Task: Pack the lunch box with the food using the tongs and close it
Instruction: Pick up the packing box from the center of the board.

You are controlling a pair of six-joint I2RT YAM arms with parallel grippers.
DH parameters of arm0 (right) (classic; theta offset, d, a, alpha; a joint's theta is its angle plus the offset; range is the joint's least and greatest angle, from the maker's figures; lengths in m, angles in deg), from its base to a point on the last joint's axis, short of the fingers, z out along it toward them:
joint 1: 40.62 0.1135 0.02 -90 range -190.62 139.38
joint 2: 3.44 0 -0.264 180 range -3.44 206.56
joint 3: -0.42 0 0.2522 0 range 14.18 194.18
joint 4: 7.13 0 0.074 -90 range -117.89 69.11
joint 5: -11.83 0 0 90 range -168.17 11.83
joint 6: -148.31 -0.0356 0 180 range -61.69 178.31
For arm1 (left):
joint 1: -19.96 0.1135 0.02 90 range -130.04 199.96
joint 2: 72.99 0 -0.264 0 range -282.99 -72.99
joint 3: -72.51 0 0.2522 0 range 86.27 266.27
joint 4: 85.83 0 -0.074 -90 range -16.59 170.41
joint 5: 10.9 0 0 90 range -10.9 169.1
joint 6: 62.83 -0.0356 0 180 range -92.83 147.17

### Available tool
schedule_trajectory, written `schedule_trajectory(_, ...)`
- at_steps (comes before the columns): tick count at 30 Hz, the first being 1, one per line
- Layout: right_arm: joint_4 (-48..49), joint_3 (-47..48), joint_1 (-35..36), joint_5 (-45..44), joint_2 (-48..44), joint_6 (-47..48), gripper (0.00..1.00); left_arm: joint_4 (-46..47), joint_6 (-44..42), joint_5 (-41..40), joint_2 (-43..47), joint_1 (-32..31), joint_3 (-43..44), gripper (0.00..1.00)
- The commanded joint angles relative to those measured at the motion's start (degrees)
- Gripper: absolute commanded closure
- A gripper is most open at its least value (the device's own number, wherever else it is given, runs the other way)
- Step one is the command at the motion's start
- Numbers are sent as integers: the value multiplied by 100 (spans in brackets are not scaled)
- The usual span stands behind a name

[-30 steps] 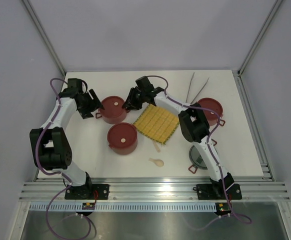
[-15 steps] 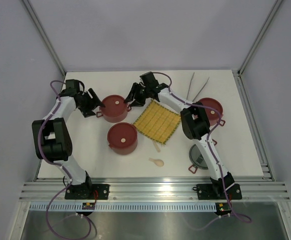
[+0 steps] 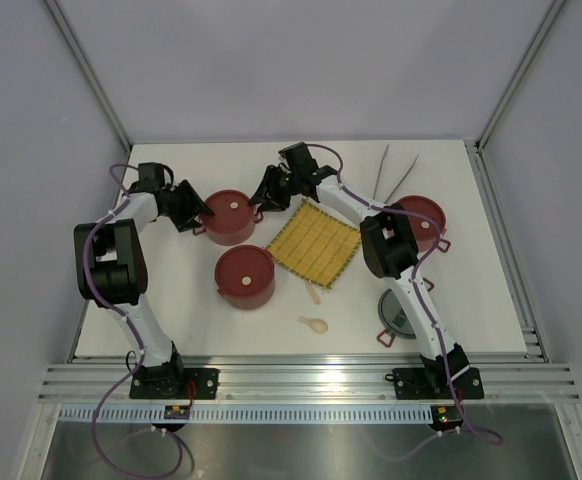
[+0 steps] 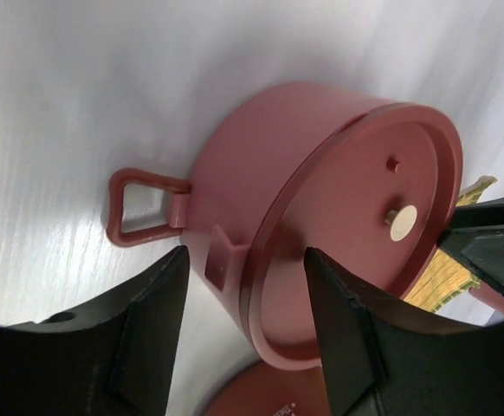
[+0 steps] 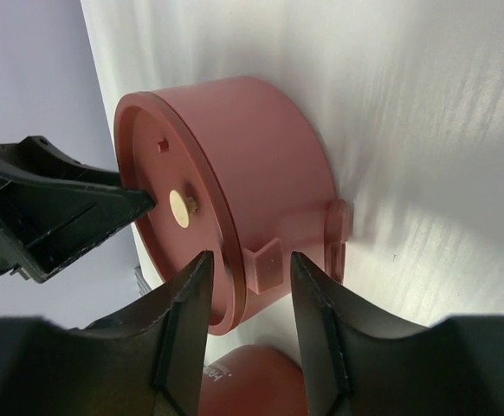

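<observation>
A lidded dark-red lunch box tier (image 3: 229, 216) stands at the back left, with both grippers at its sides. My left gripper (image 3: 193, 211) is open at its left side, and in the left wrist view the gripper (image 4: 245, 295) straddles the rim of the tier (image 4: 321, 199) without touching it. My right gripper (image 3: 263, 203) is open at the tier's right side; in the right wrist view the gripper (image 5: 250, 299) frames a small lug on the tier wall (image 5: 261, 165). The tongs (image 3: 392, 175) lie at the back right. No food shows.
A second lidded tier (image 3: 244, 277) stands in front of the first. A yellow woven mat (image 3: 314, 243) lies mid-table, with a cream spoon (image 3: 314, 323) nearer the front. A third red tier (image 3: 422, 220) and a grey lid (image 3: 395, 314) sit beside the right arm.
My left gripper has moved right, up to the back tier's left side, and its jaws have narrowed a little. My right gripper has shifted slightly back along the tier's right side.
</observation>
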Motion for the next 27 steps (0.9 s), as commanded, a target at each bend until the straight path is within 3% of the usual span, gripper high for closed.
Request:
schedule_trajectory(1,115,328,-25,287,101,33,53,568,105,345,-25,60,103,43)
schedule_trajectory(12,167,390,-34,419,207,-72,54,569,71,442,28,77,85,58)
schedule_trajectory(16,176,407,-34,419,207,-99,59,534,53,442,37,86,103,62)
schedule_trajectory(21,229,364,-25,437,172,-125,76,516,62,477,54,86,85,73)
schedule_trajectory(27,238,337,-34,428,66,-64,96,420,44,459,151,77,68,93)
